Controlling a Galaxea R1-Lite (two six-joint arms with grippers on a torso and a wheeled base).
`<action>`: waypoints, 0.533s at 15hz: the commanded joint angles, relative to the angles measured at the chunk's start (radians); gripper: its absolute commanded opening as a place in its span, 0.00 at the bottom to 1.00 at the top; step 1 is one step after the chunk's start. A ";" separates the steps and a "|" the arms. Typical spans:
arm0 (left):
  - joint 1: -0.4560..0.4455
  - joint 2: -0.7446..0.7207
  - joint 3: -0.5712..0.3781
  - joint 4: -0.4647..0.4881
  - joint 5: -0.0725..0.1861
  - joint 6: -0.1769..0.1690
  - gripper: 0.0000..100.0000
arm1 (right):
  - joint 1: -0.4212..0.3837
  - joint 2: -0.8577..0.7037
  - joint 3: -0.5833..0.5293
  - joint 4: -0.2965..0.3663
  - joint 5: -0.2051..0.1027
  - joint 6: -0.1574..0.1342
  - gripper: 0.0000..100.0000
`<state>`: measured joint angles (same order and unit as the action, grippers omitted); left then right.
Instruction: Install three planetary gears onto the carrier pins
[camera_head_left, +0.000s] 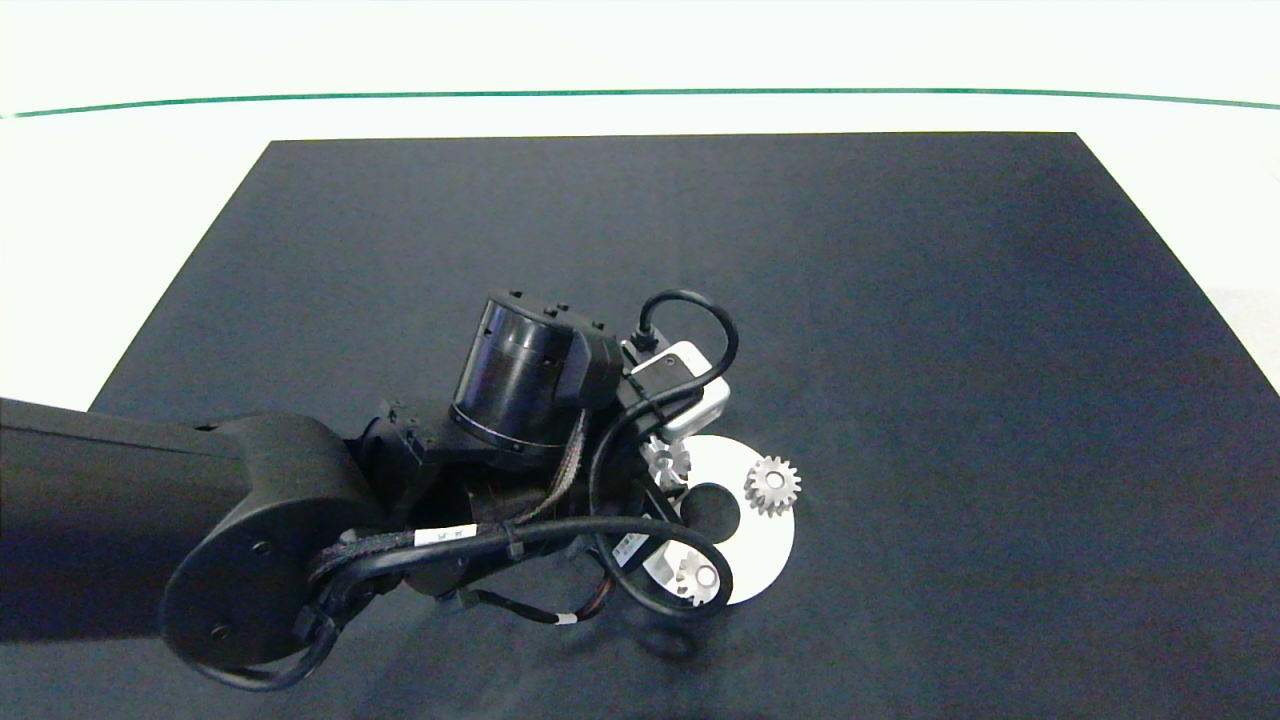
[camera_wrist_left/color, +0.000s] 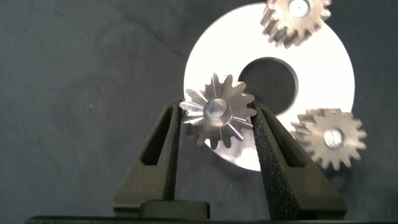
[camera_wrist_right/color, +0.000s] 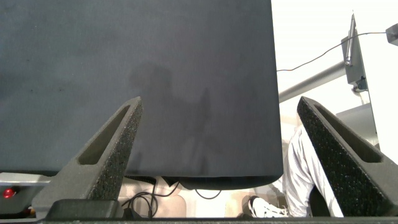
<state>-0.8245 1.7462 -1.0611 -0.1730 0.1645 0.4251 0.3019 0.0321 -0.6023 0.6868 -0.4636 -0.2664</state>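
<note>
Two planetary gears (camera_wrist_left/color: 217, 116) now sit on the white disc (camera_wrist_left/color: 205, 56), and a third is held above it between the left gripper's (camera_wrist_left/color: 216, 127) fingers, whose pads touch its teeth; it is not yet seated on its pin. The risk, as I judge it, is at release: if a foam pad drags on a tooth as the jaws part or lift, the gear could ride up its carrier pin (camera_wrist_left/color: 217, 112) or nudge the disc across the mat. The left arm reaches in low from the side, its wrist bent steeply down over the disc's near edge. Farther off, the right gripper (camera_wrist_right/color: 227, 155) hangs wide open, empty, past the mat's (camera_wrist_right/color: 124, 62) edge.
</note>
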 joint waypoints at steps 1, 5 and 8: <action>0.002 0.021 -0.016 0.000 0.001 0.003 0.04 | 0.000 -0.006 -0.001 0.005 -0.004 -0.002 1.00; 0.010 0.019 -0.019 0.001 0.001 0.007 0.04 | 0.002 -0.008 -0.001 0.005 -0.003 -0.002 1.00; 0.015 0.021 -0.013 0.000 0.000 0.007 0.04 | 0.002 -0.008 -0.001 0.005 -0.004 -0.002 1.00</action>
<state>-0.8119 1.7655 -1.0762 -0.1721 0.1634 0.4304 0.3034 0.0240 -0.6028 0.6879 -0.4647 -0.2664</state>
